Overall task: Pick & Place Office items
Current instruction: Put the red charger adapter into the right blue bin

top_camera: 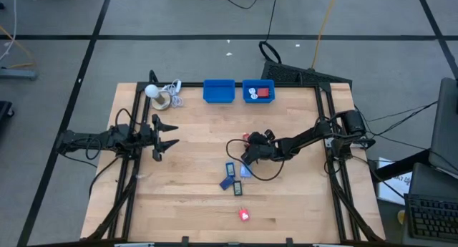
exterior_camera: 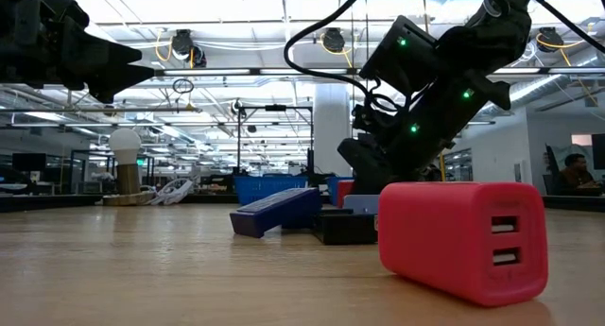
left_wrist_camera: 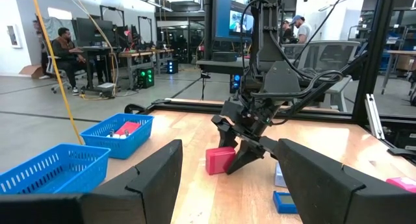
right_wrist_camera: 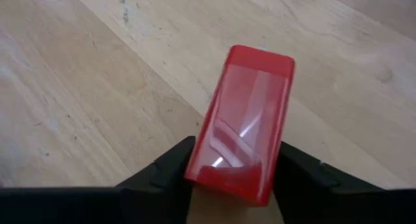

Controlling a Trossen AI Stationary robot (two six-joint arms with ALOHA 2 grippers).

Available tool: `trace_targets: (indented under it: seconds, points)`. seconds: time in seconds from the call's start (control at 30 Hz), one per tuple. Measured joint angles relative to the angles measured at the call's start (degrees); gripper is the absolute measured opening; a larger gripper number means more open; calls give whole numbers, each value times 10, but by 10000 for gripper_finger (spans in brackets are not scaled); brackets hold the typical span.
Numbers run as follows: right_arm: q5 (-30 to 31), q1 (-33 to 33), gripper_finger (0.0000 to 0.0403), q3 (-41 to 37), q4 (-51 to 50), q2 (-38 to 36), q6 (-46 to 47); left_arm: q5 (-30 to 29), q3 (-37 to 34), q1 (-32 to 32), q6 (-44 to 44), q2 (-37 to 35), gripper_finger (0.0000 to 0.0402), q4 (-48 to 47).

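My right gripper [top_camera: 250, 146] is near the table's middle, shut on a red block [right_wrist_camera: 247, 113]. That block also shows in the left wrist view [left_wrist_camera: 220, 160]. Toward the near edge lie two dark blue rectangles [top_camera: 230, 168] [top_camera: 225, 182], a light blue block [top_camera: 245, 170] and a green-white bit [top_camera: 238, 190]. A second red block [top_camera: 244, 215] with two sockets lies flat by the near edge, large in the low view [exterior_camera: 463, 241]. My left gripper [top_camera: 170, 134] hangs open over the table's left part, touching nothing. My right gripper pinches the red block between its two fingers, one finger [right_wrist_camera: 166, 169] on each long side, at the block's end nearest the wrist [right_wrist_camera: 227, 175]. The fingers slant down from the table's right and lie along the block. I cannot tell whether the block's far end touches the wood.
Two blue bins stand at the far edge: the left one [top_camera: 219, 91] and the right one [top_camera: 247, 84], which holds a red piece and white pieces. A white ball with a coiled cord [top_camera: 153, 91] lies at the far left corner. People sit at desks beyond the table.
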Motion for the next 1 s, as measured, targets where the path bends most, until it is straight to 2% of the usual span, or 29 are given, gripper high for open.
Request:
trace_targets:
  seconds: [0.2,0.43,0.73,1.0]
  points:
    - [0,0,117,0,0,0,-2,0,0,0,0,0,255,0]
    - [0,-4,124,-2,-13,-24,-45,0,0,0,-2,0,255,0]
    - [3,-30,117,-1,-14,-123,-151,0,0,0,-2,0,255,0]
    - [50,-77,120,-1,-60,-196,-238,0,0,0,-2,0,255,0]
